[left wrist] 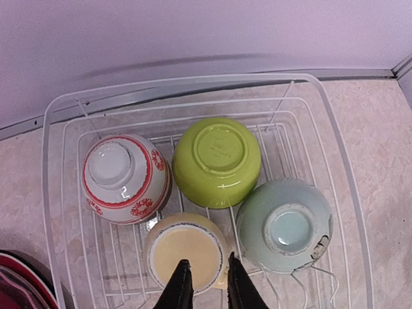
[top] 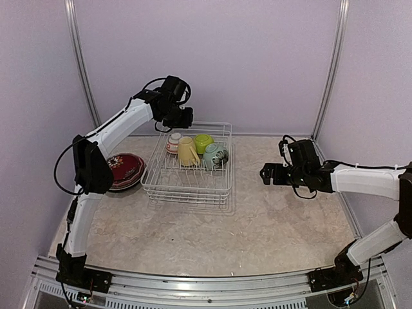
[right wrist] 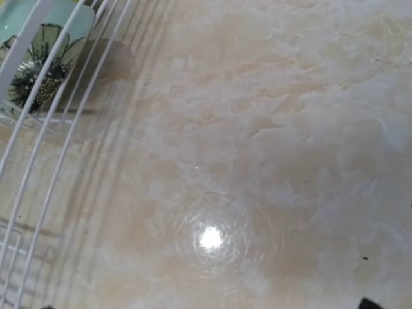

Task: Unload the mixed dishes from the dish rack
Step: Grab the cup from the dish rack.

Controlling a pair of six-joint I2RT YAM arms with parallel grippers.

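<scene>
The white wire dish rack (top: 188, 187) stands mid-table. It holds a red-and-white bowl (left wrist: 123, 177), a lime green bowl (left wrist: 217, 161) and a pale green bowl (left wrist: 284, 225), all upside down. A pale yellow mug (left wrist: 185, 248) sits in front of them. My left gripper (left wrist: 207, 275) hangs well above the mug, its black fingers only a narrow gap apart, with nothing between them. My right gripper (top: 266, 174) hovers wide open over bare table, to the right of the rack. In the right wrist view both fingertips just show at the bottom edge.
A stack of plates, the dark red one (top: 127, 168) on top, lies on the table left of the rack. The back wall runs close behind the rack (left wrist: 193, 84). The pale green bowl (right wrist: 64, 26) shows through the rack wires (right wrist: 38, 141).
</scene>
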